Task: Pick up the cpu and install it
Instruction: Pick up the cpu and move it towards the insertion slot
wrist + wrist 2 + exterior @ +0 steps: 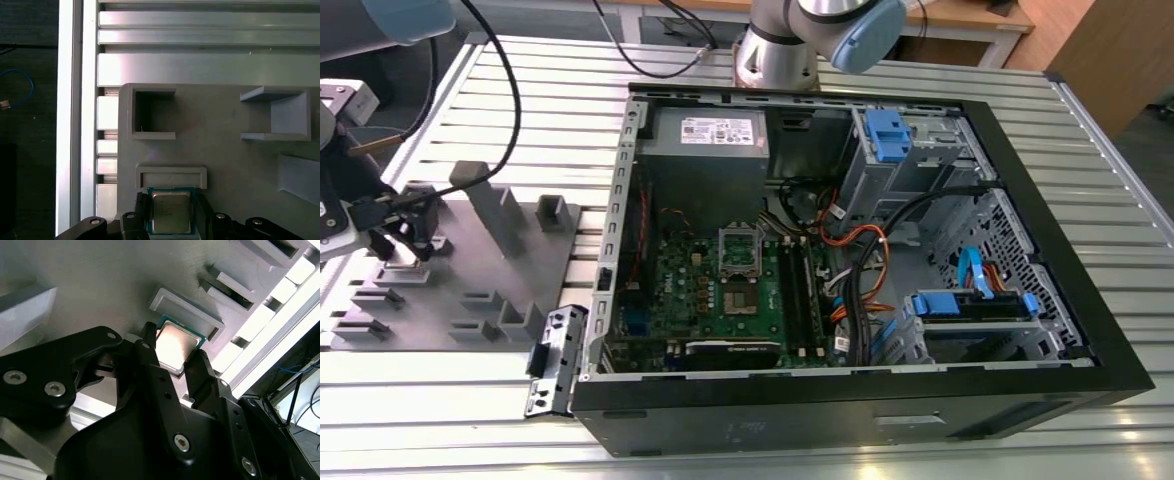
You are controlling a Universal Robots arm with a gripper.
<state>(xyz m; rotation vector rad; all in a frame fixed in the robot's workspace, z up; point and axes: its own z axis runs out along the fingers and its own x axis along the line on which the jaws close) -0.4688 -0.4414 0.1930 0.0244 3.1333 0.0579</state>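
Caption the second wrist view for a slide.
Black gripper closed on opposite edges of the cpu, beside a raised bracket on the grey fixture plate.

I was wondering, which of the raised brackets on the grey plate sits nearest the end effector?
The low, wide bracket beside the cpu that the end effector straddles; the two U-shaped brackets stand farther off.

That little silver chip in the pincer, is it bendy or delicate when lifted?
The cpu looks like a flat plate with a metal top, so it is probably stiff and light. Its smooth top may be slippery, and the pincer grips its edges instead. Its thin green rim might chip if squeezed hard.
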